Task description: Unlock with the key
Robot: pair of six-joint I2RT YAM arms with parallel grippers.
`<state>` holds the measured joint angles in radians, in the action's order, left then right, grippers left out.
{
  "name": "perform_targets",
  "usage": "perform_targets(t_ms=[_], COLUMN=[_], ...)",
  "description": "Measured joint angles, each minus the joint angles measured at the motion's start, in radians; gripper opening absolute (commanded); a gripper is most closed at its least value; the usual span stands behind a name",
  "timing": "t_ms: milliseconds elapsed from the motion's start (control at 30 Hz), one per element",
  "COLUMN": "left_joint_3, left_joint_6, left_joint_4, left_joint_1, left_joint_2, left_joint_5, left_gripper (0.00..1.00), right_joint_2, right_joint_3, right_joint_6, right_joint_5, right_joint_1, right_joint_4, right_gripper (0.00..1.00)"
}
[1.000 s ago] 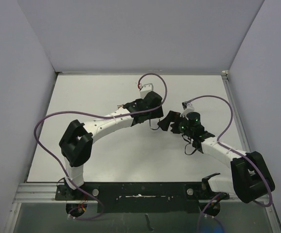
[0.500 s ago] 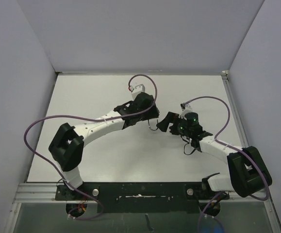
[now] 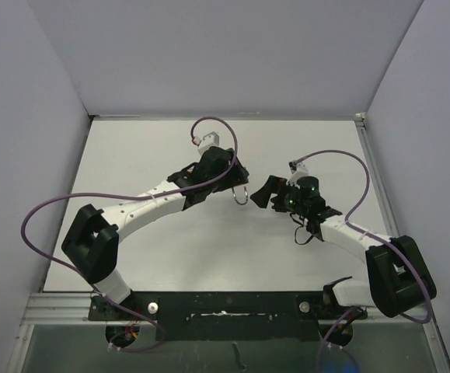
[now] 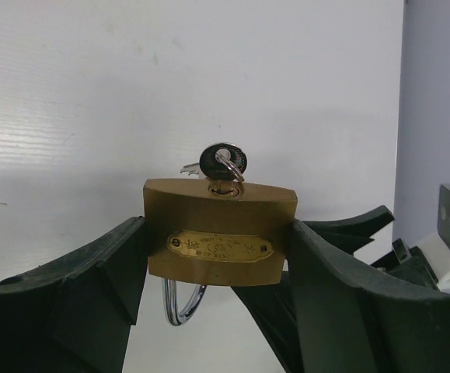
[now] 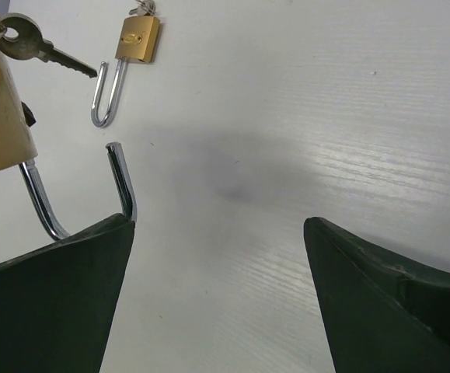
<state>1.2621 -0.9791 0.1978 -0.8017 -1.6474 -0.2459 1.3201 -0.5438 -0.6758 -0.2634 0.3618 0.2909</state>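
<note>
Left pincer clamped on the brass sides of the padlock, mid-counter. Key seated in the keyhole, stem in line with the body. Shackle points the opposite way, free end apparently out. Right pincer jaws wide, empty, just beside. Lock lies to its left. Right arm is the free one to reach the key.

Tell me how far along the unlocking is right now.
Done, it seems: the key sits in the padlock, and the shackle shows its free end out of the body, so it looks unlocked. In hand: the left gripper clamps the padlock's brass body; the right gripper is open and empty. Left: little, perhaps setting it down.
</note>
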Motion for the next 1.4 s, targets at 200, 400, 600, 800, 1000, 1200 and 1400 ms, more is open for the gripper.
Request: perform_targets(t_ms=[200, 400, 600, 800, 1000, 1200, 1400], left_joint_3=[0.0, 0.008, 0.041, 0.087, 0.093, 0.093, 0.093], left_joint_6=[0.011, 0.003, -0.017, -0.038, -0.059, -0.078, -0.095], left_joint_4=[0.026, 0.053, 0.081, 0.096, 0.095, 0.093, 0.09], left_joint_1=[0.014, 0.017, 0.012, 0.003, -0.01, -0.017, -0.021], left_joint_2=[0.0, -0.019, -0.038, -0.038, -0.044, -0.064, -0.07], left_joint_5=[-0.047, -0.047, -0.045, -0.042, -0.025, 0.01, 0.031], left_gripper=[0.0, 0.0, 0.0, 0.0, 0.0, 0.0, 0.0], right_joint_2=[-0.108, -0.151, -0.142, -0.091, -0.05, -0.024, 0.023], right_joint_3=[-0.003, -0.064, -0.061, -0.061, -0.061, -0.062, -0.062], right_joint_6=[0.048, 0.15, 0.225, 0.266, 0.291, 0.311, 0.327], right_joint_5=[0.035, 0.128, 0.224, 0.304, 0.366, 0.413, 0.438], right_joint_1=[-0.002, 0.01, 0.047, 0.095, 0.159, 0.204, 0.245], right_joint_4=[-0.067, -0.171, -0.221, -0.225, -0.225, -0.207, -0.196], right_gripper=[0.95, 0.95, 0.95, 0.95, 0.95, 0.95, 0.95])
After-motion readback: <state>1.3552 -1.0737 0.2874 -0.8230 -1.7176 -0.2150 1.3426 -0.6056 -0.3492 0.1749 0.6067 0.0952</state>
